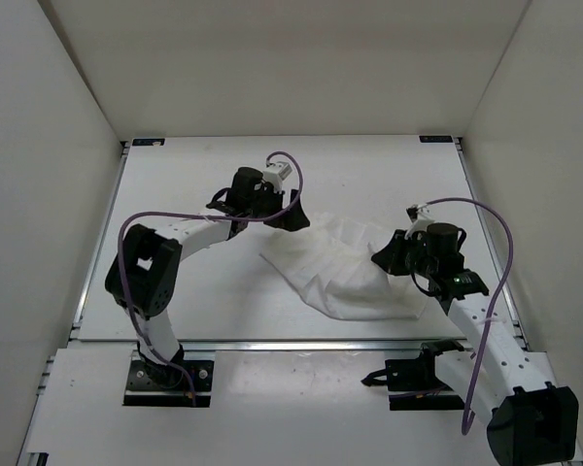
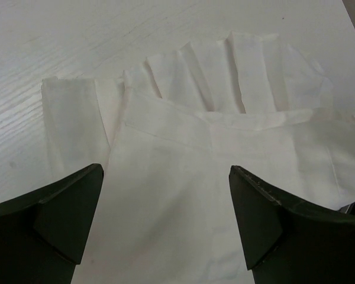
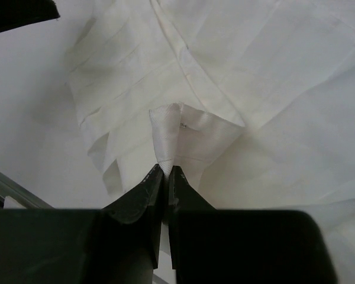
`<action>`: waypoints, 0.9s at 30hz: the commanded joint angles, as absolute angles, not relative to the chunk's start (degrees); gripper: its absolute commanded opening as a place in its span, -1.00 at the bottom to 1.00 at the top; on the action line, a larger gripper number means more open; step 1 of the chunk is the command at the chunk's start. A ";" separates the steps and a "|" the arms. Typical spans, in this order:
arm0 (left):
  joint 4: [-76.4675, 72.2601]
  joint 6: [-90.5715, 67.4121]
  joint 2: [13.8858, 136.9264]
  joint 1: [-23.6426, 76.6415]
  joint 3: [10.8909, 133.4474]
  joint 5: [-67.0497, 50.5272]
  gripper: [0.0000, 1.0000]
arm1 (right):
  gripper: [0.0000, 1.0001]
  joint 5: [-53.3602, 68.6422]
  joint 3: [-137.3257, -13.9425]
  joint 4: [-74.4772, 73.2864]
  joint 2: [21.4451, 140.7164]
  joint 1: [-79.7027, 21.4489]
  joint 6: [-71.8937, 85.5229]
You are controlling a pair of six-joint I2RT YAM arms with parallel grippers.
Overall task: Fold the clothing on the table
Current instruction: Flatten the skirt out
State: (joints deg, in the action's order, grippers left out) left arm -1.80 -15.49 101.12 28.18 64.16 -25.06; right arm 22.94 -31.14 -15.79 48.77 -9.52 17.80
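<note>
The clothing (image 1: pixel 345 267) is a white pleated garment, bunched and partly folded on the white table (image 1: pixel 214 291), right of centre. My left gripper (image 1: pixel 293 216) hovers at its far left corner, jaws wide open; in the left wrist view the black fingers (image 2: pixel 71 207) stand either side of flat cloth (image 2: pixel 183 177) with nothing pinched. My right gripper (image 1: pixel 387 258) is at the garment's right side, shut on a small fold of the clothing (image 3: pixel 168 145) that rises from between its fingertips (image 3: pixel 167 170). Pleats (image 3: pixel 118 71) fan out beyond it.
Metal rails (image 1: pixel 301 343) run along the table's near edge and sides. White walls enclose the table on three sides. Purple cables (image 1: pixel 496 252) loop off both arms. The left arm's elbow (image 1: pixel 141 272) stands over the table's left part.
</note>
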 commanded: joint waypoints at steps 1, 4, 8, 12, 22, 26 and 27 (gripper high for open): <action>-6.22 -15.63 104.84 27.95 67.76 -28.64 0.97 | -0.99 25.49 -29.44 -13.71 45.97 -8.26 20.83; -9.40 -16.26 108.80 28.47 69.08 -30.40 0.95 | -0.99 26.10 -28.30 -13.54 45.70 -8.26 21.44; -6.25 -13.54 113.72 29.79 73.37 -29.35 0.96 | -1.00 26.45 -27.95 -12.92 46.58 -8.53 22.32; -7.12 -14.41 116.45 29.97 74.44 -30.75 0.79 | -1.00 26.72 -28.47 -13.27 47.55 -8.53 22.68; -10.72 -17.75 116.55 29.88 73.21 -33.40 -0.92 | -1.00 26.90 -29.71 -14.15 47.72 -5.80 21.62; -6.77 -16.27 111.47 29.71 74.26 -30.16 -1.00 | -1.00 28.39 -35.50 -14.76 50.18 -3.34 20.13; -5.98 -15.48 109.62 30.32 74.35 -27.71 -1.00 | -1.00 27.69 -38.29 -14.68 51.93 -3.51 18.47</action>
